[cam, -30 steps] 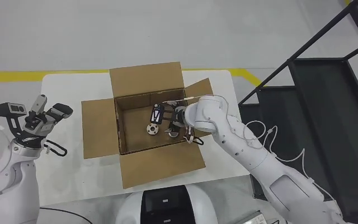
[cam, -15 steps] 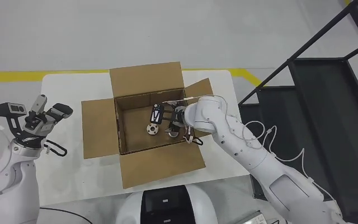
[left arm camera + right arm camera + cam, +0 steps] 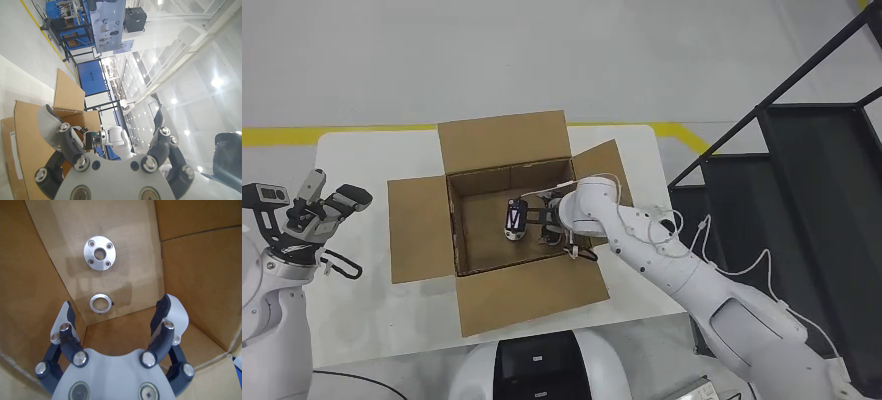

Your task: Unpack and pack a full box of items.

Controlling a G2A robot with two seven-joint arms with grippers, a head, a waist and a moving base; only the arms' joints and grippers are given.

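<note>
An open cardboard box (image 3: 422,230) stands in the middle of the white table (image 3: 362,310). My right gripper (image 3: 514,218) hangs inside it, open, with nothing between its fingers. In the right wrist view the right gripper (image 3: 116,306) looks down at the box floor (image 3: 121,224). A round metal flange (image 3: 99,255) with several holes lies there. A smaller metal ring collar (image 3: 101,304) lies closer to the fingertips. My left gripper (image 3: 317,205) is held up off the table at the far left, open and empty; the left gripper (image 3: 102,113) points past the box (image 3: 37,117).
The box's four flaps (image 3: 504,140) are folded outward, and the box walls (image 3: 198,279) stand close around my right gripper. A black metal staircase (image 3: 802,160) stands to the right of the table. A black cable loop (image 3: 339,266) hangs by the left arm.
My right gripper has shifted leftward inside the box and now covers the spot where the flange showed in the top view. The left arm has not moved.
</note>
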